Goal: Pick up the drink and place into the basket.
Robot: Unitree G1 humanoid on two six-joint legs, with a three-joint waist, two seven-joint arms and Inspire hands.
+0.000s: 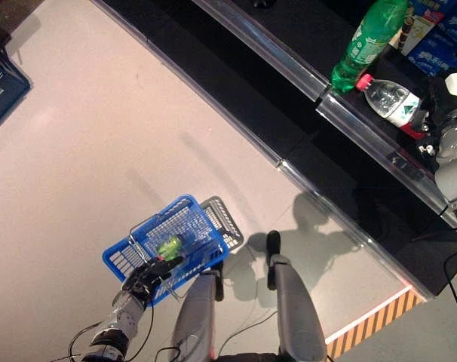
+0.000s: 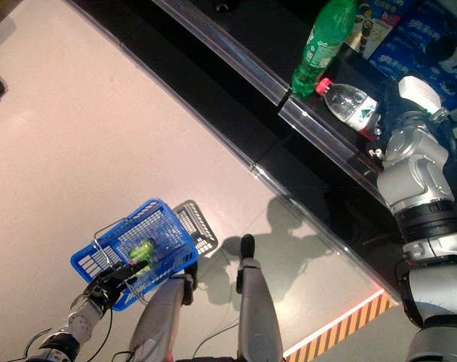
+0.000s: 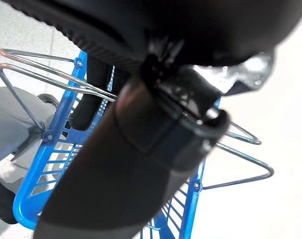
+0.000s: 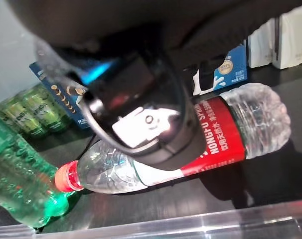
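Note:
A clear water bottle (image 1: 388, 100) with a red cap and red label lies on its side on the dark shelf (image 1: 341, 34) at the upper right. My right hand (image 2: 400, 105) is at its lower half; in the right wrist view the thumb (image 4: 141, 127) is spread over the label of the bottle (image 4: 226, 134). At the lower left my left hand (image 1: 148, 276) is shut on the wire handles (image 3: 39, 74) of the blue basket (image 1: 138, 253), which hangs above the floor. A green item (image 1: 170, 245) lies inside it.
A green soda bottle (image 1: 370, 36) lies beside the water bottle, base end against the clear shelf rail (image 1: 379, 147). Blue boxes (image 1: 443, 34) stand behind. The blue basket's grey shadow falls on the floor beside it. An orange-striped band runs across the floor from the shelf's corner.

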